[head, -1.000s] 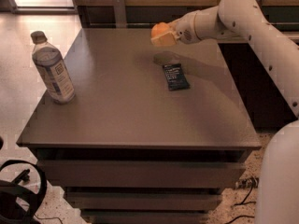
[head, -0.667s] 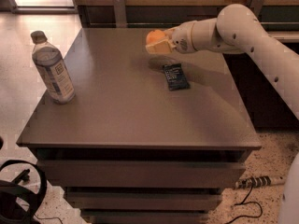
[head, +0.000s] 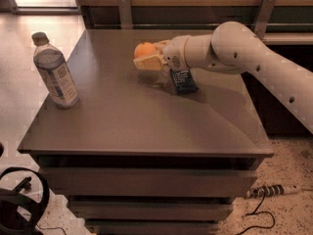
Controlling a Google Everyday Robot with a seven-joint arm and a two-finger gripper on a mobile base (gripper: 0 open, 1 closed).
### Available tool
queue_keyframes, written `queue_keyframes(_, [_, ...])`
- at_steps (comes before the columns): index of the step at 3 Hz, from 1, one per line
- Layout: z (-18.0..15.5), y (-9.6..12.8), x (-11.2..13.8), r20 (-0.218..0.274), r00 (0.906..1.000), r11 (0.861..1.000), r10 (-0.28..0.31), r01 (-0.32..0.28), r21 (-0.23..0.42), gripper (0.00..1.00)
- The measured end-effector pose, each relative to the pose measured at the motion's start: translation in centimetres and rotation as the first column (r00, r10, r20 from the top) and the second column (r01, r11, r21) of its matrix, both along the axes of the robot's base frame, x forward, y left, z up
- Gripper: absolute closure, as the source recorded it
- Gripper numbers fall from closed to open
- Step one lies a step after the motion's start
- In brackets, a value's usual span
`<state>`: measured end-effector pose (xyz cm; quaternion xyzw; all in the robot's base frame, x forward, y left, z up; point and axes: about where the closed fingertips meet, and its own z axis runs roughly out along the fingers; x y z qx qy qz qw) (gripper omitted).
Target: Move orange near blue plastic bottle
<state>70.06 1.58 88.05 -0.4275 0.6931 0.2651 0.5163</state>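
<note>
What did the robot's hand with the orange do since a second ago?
The gripper, shut on the orange, carried it left over the table and a bit lower, toward the blue plastic bottle. It is now just left of the dark snack packet. It never let go. The bottle and the packet did not move.

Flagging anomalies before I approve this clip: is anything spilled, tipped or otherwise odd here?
Nothing stands out. The blue plastic bottle stands upright, capped, near the left edge of the table. The gripper holds the orange above the table's far middle, and a dark snack packet lies flat beneath the arm. No spill shows.
</note>
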Motion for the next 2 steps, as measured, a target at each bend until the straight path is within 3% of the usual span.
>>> queue_keyframes(2, [-0.1,5.4,-5.9,0.02,0.996,0.996,0.087,-0.087,-0.012,1.0])
